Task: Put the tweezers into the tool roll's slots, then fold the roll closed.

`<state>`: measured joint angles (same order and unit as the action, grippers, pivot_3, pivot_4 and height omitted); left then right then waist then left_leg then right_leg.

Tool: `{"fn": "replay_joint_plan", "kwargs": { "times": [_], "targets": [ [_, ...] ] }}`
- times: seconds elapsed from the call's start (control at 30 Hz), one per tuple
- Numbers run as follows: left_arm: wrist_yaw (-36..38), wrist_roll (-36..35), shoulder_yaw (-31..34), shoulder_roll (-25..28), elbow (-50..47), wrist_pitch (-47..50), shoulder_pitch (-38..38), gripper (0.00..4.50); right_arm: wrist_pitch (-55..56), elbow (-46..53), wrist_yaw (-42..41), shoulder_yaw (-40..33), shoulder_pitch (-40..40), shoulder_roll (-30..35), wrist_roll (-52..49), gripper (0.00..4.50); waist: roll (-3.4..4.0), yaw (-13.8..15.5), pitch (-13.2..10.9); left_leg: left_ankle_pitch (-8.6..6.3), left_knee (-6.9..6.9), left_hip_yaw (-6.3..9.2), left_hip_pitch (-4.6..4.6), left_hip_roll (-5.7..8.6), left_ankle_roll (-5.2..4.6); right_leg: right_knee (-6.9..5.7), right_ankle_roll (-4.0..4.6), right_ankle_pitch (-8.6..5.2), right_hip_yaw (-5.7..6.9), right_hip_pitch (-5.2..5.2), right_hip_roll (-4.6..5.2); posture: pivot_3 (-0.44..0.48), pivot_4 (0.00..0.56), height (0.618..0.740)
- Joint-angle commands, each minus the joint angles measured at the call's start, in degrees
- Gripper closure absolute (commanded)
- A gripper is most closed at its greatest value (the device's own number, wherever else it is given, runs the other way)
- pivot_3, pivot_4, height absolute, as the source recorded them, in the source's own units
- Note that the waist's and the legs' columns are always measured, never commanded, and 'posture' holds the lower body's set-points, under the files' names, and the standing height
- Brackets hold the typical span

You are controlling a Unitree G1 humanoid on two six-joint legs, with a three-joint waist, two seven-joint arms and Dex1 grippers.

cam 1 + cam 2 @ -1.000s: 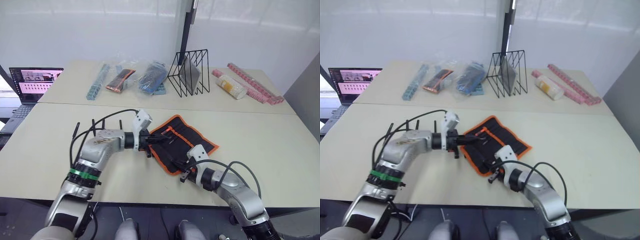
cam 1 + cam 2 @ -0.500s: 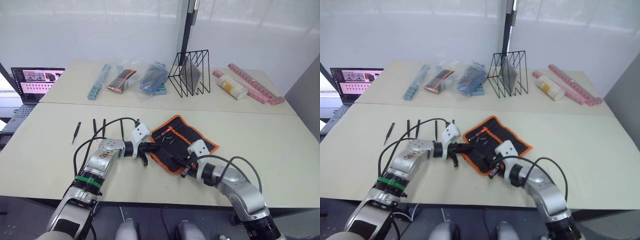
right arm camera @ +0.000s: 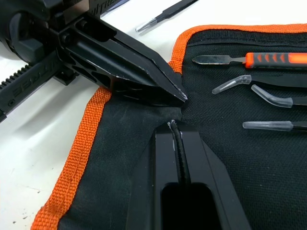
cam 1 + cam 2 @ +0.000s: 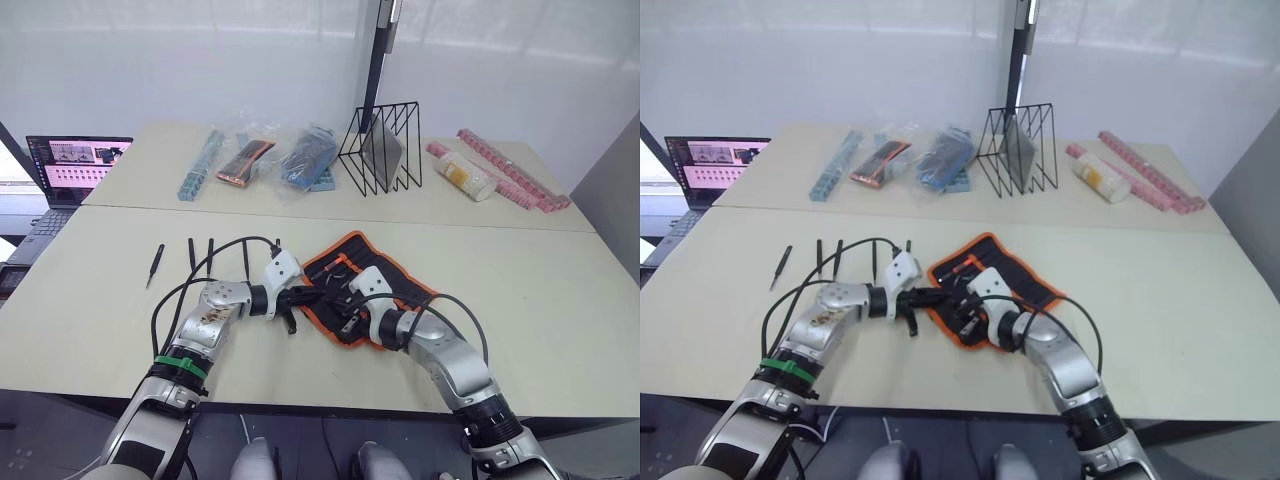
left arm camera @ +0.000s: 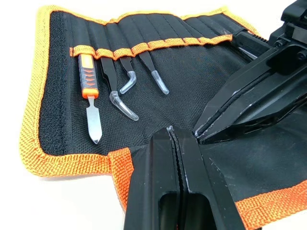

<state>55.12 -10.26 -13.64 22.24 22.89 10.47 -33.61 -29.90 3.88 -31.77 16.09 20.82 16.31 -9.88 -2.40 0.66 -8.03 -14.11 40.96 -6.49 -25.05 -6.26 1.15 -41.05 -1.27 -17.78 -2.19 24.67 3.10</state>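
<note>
Black fingers, left gripper [image 5: 173, 132]: smooth hard plastic, wedge-shaped, pressed together with no gap; their tips rest on the black cloth just inside the near orange edge.
Right gripper [image 3: 171, 125]: same black plastic, fingers closed with no cloth between them; its tips almost meet the tips of the left gripper over the roll.
Tool roll [image 4: 385, 275]: lies open and flat on the front table, between the two arms; black woven fabric, a bit wrinkled where the grippers touch it.
Edge binding: bright orange ribbed tape, running all around the roll, with rounded corners.
Slots [image 5: 144, 46]: a row of narrow sewn pockets with one continuous orange band along their mouths.
Inside the slots: an orange-and-grey handled tool with a flat silver blade [image 5: 89, 96], and beside it three black pieces with clear plastic caps on the tips, one straight and two bent.
Tweezers [image 4: 153, 265]: slim black pointed metal, lying loose on the table to the robot's left of the roll, in a row, well apart from each other; some are partly hidden by the left arm's cable.
Table [image 4: 560, 290]: pale cream, matt and smooth.
Back table: a black wire rack [image 4: 381, 147], clear plastic bags with blue and orange-black things, a pink strip [image 4: 510, 166], an open laptop [image 4: 68, 165] at the far left.
Writing: I cannot read any.
</note>
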Motion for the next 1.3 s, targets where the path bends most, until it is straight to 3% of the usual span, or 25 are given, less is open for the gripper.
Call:
{"fn": "replay_joint_plan", "kwargs": {
  "times": [0.03, 0.13, 0.57, 0.87, 1.07, 1.23, 1.3],
  "targets": [
    [-0.11, 3.17, -0.96, 1.18, 2.49, 0.37, 1.31, 4.50, -1.83, -1.23, -0.40, 1.71, -1.90, 2.03, 2.50, 4.46, 0.09, -0.01, 0.07, 0.00, -0.01, 0.00, 0.06, 0.00, 0.00, 0.00, -0.01, -0.01, 0.00, -0.05, 0.00, 0.000, 0.150, 0.687],
    [0.06, 3.44, -0.57, 1.40, 2.77, 0.06, 1.38, 4.50, -4.60, 0.95, -0.84, 1.91, -4.46, 3.68, 2.15, 4.46, 0.19, 0.00, 0.29, -0.04, -0.06, 0.00, 0.41, 0.02, -0.05, 0.06, -0.11, -0.10, 0.00, -0.43, 0.01, 0.000, 0.150, 0.687],
    [0.69, 4.77, -0.45, 1.77, 4.76, -1.83, 1.01, 4.50, -14.94, 18.74, -1.08, -1.68, -19.30, 12.70, -2.31, 4.46, -0.04, 0.10, 1.34, -0.07, -0.20, 0.10, 0.48, 0.13, -0.09, 0.35, -0.17, -0.21, -0.03, -0.64, 0.06, 0.000, 0.150, 0.687],
    [1.71, 3.76, 0.31, 1.19, 5.38, -3.52, 0.29, 4.50, -13.23, 20.91, -0.33, -3.48, -19.35, 11.83, -4.24, 4.46, -0.11, 0.08, 1.38, -0.07, -0.21, 0.13, 0.49, 0.13, -0.09, 0.47, -0.16, -0.26, -0.03, -0.69, 0.05, 0.000, 0.150, 0.687],
    [4.70, -5.21, 7.95, 4.44, -8.21, 1.39, 0.66, 4.50, -9.26, 25.85, -4.07, -16.05, -17.67, 10.28, -14.79, 4.46, -0.03, -0.10, 1.01, -0.05, -0.20, 0.15, 0.12, 0.12, -0.08, 0.47, -0.18, -0.30, -0.07, -0.36, 0.02, 0.000, 0.150, 0.687],
    [2.94, -14.49, 20.23, 11.77, -20.28, 10.68, 6.16, 4.50, -9.72, 25.18, -5.60, -28.18, -17.88, 13.65, -21.49, 4.46, 0.06, -0.20, 0.90, -0.09, -0.22, 0.19, 0.01, 0.12, -0.14, 0.47, -0.20, -0.29, -0.07, -0.31, 0.02, 0.000, 0.150, 0.687],
    [2.48, -15.55, 24.47, 15.01, -22.04, 11.48, 10.37, 4.50, -8.96, 23.88, -5.60, -31.98, -18.94, 15.32, -21.79, 3.91, 0.17, -0.37, 0.86, -0.13, -0.29, 0.18, 0.16, 0.13, -0.19, 0.48, -0.20, -0.29, -0.08, -0.38, 0.03, 0.000, 0.150, 0.687]
  ]
}}
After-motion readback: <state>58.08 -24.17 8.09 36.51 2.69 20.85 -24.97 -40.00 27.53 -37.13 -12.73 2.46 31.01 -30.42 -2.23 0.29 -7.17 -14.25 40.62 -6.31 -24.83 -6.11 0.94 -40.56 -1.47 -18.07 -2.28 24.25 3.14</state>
